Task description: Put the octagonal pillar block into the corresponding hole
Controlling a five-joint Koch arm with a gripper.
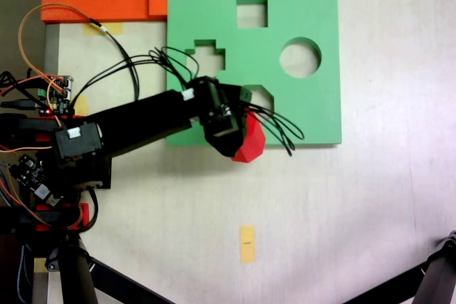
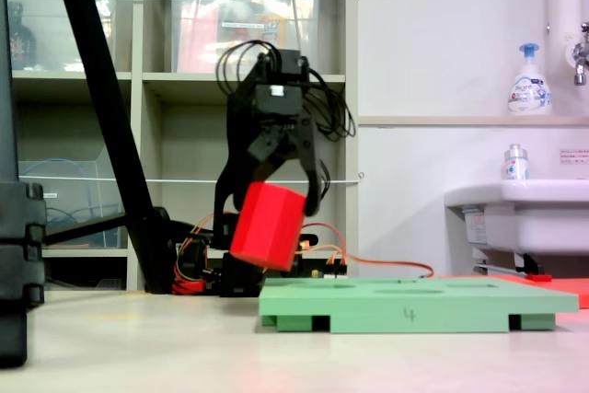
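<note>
Fixed view: octagonal pillar block (image 2: 268, 225) pinched in the jaws of the gripper (image 2: 276, 213), lifted, tilted, above green board (image 2: 414, 303) edge; corresponding hole (image 1: 260, 95) nearby, unfilled; insertion remaining.

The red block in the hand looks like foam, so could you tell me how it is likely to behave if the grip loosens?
The red block looks light: the hand holds it tilted in the air. Its flat faces suggest it would settle, not roll far. Foam probably gives slightly under pressure.

"4" on green foam board (image 2: 409, 306) edge
</note>
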